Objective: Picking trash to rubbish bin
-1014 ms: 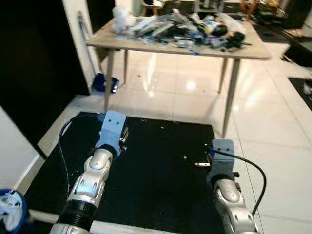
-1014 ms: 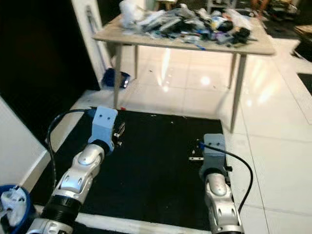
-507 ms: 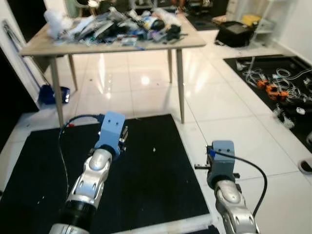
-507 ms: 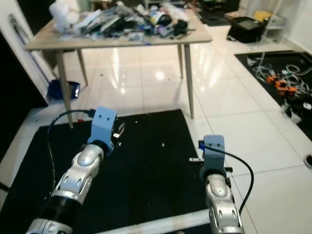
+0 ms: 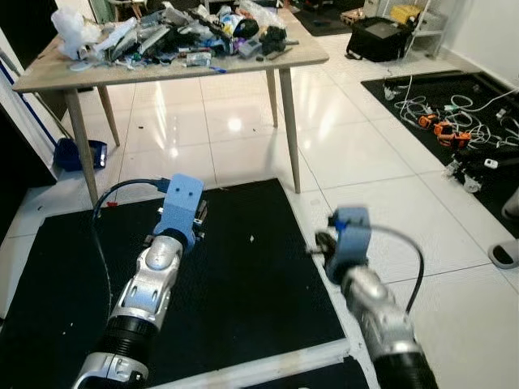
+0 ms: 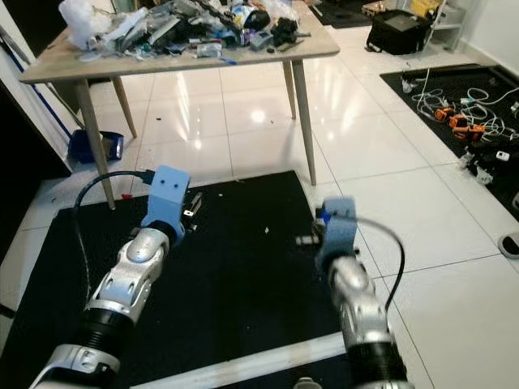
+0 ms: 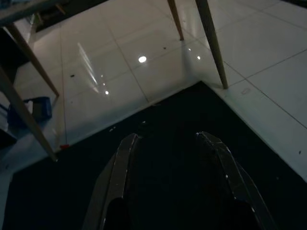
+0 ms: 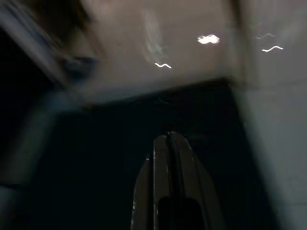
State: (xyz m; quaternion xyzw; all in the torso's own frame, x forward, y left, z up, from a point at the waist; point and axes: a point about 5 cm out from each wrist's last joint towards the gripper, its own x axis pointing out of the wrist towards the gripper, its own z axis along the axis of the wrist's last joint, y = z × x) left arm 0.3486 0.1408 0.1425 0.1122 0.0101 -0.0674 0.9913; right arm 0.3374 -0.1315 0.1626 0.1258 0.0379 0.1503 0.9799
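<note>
While both silver arms reach fwd over a black floor mat (image 5: 243,275), the left gripper (image 7: 172,143) hangs released above the mat, its 2 black fingers (image 7: 120,163) spread w/ nothing between them. The right gripper (image 8: 168,143) is clenched, its fingers pressed together on nothing; that wrist view is blurred.

Ahead stands 1 pale wooden counter w/ slim tapered legs (image 5: 292,61), 4 legs countable in the head views. Its top carries a heap of mixed trash (image 5: 186,32): crumpled white plastic, grey & dark wrappers, too tangled to count. A blue dustpan-like item (image 5: 81,152) lies on the glossy white tile floor (image 5: 357,154) beside the counter's left legs.

At right, well apart from the arms: 1 black bag (image 5: 381,36) on the tiles, and a second dark mat w/ a tangle of white cables and orange parts (image 5: 442,121).
</note>
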